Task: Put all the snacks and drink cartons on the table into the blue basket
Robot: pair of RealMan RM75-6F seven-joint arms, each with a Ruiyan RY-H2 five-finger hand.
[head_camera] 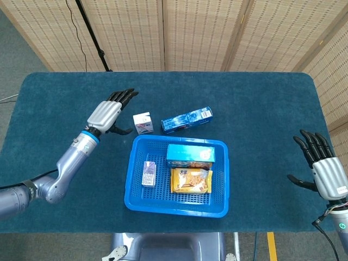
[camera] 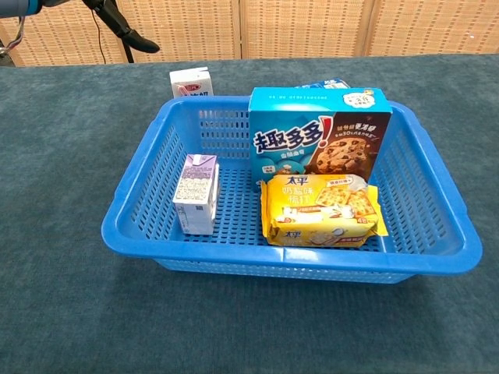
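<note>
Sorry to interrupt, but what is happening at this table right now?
The robot is loading snacks and drinks into the blue basket. Three items sit inside. The small white carton and blue box lie on the table behind it. The left hand, empty, hovers beside the carton; the right hand waits, open.

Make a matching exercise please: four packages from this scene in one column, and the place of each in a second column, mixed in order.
Things:
1. small purple drink carton
2. yellow cracker packet
3. small white carton with red print
4. long dark blue box

Places:
A. on the table behind the blue plastic basket, near its right part
B. in the basket, left part
C. on the table behind the basket's left corner, beside the left hand
D. in the basket, in front of the light blue cookie box

Pairs: 1-B, 2-D, 3-C, 4-A
</note>
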